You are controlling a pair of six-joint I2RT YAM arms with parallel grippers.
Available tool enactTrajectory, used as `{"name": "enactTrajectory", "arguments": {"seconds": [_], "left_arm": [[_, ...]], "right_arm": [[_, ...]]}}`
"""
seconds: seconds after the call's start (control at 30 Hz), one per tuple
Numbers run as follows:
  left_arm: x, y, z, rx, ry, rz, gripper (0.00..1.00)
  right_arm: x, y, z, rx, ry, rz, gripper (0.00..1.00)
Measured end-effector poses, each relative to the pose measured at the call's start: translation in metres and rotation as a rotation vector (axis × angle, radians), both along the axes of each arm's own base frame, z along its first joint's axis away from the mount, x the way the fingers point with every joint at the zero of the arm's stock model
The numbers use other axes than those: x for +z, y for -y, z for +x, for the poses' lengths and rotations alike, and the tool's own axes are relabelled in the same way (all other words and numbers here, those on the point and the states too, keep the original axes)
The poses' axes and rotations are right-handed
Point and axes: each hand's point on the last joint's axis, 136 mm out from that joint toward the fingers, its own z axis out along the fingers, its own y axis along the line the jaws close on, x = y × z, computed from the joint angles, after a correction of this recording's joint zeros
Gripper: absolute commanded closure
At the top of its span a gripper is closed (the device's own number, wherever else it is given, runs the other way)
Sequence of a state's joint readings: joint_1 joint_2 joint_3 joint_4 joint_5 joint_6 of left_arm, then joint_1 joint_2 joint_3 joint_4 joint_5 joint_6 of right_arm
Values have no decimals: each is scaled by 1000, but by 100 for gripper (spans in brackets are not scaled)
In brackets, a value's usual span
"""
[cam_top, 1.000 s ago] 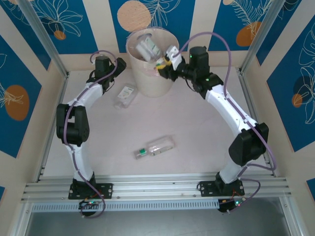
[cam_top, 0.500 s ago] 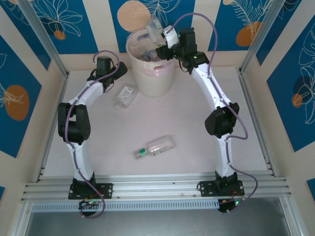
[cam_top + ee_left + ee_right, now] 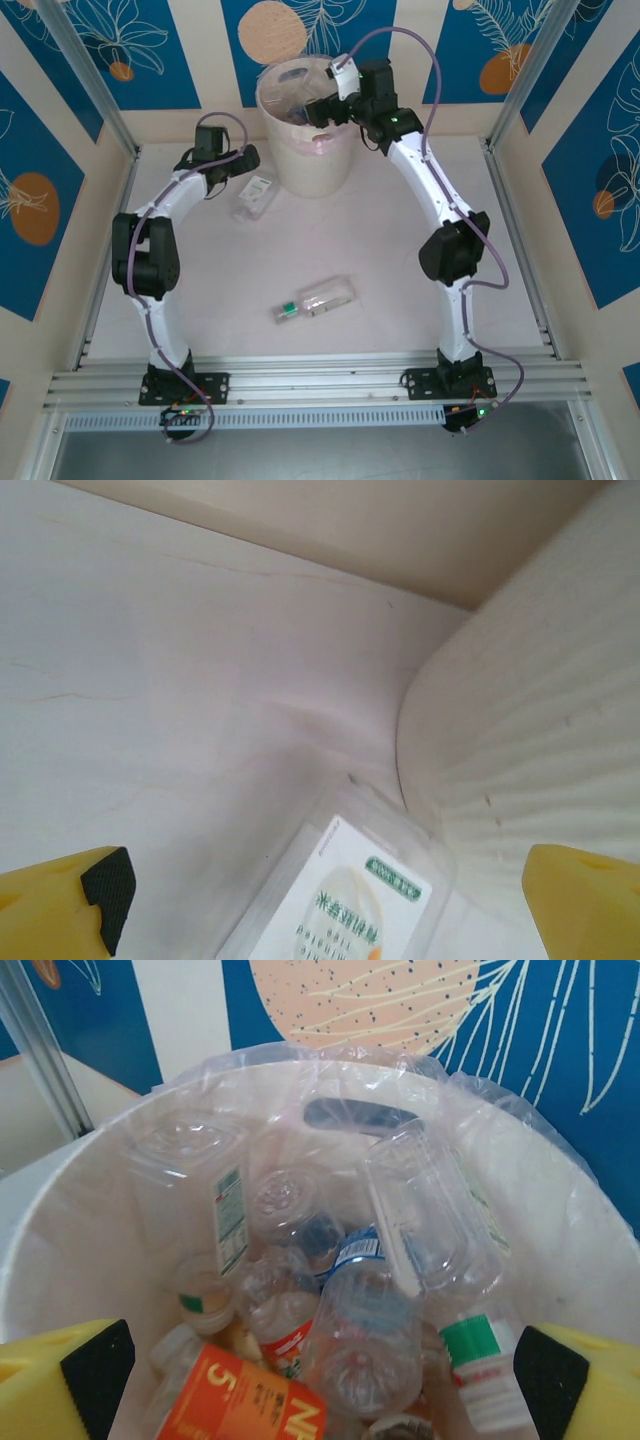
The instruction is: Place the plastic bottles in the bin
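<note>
The left jaws are wide open and hold nothing. They hang right over a bottle (image 3: 256,195) that lies flat on the tabletop (image 3: 380,260). In the left wrist view this bottle sits just under the jaws, between the two yellow fingers (image 3: 70,905), with its white label facing up. Its long side runs away from the jaws and leans a bit toward the bin (image 3: 300,170). So the fingers stand on each side of its thin part, which looks good for a squeeze.

The bin's wall is on the right of these jaws, very close to the bottle's far corner. I cannot tell if they touch. The right-hand finger may bump the wall on the way down.

The right jaws are wide open too, with nothing in them. They hang over the mouth of the bin. Below them lie many bottles (image 3: 365,1330) in a heap.

One more bottle (image 3: 315,300) lies on its side in the middle of the tabletop, well apart from both jaws.

I think the left arm (image 3: 175,200) should grab the near bottle next.
</note>
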State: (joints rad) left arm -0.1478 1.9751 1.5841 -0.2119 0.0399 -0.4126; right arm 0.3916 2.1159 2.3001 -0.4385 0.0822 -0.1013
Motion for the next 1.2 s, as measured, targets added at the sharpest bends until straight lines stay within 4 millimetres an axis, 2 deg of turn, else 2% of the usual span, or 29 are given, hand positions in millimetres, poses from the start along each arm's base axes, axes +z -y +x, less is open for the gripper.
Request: {"name": "enactTrajectory", "arguments": {"seconds": [0.2,0.33,0.43,0.57,0.73,0.87,1.0,1.2], "left_arm": [[-9,8,-11,-153,-8,96,0],[-23,10,-21,-238,-41,163,0],[-32,12,-27,-299,-78,205,0],[-46,17,-25,-356,-130,247,0],[-70,22,-31,-395,-207,298,0],[-86,32,-29,-432,-246,355,0],[-95,38,-28,-461,-268,399,0],[-102,37,-16,-469,-286,493,0]], "right_arm": [[27,21,-49,-23,22,95,1],[35,40,-85,-56,20,189,0],[29,59,-106,-96,1,246,1],[7,86,-128,-163,-45,285,0],[-17,117,-143,-255,-90,317,0],[-25,137,-149,-316,-111,347,0],[-26,146,-151,-346,-116,366,0],[-28,148,-152,-355,-132,375,1]]}}
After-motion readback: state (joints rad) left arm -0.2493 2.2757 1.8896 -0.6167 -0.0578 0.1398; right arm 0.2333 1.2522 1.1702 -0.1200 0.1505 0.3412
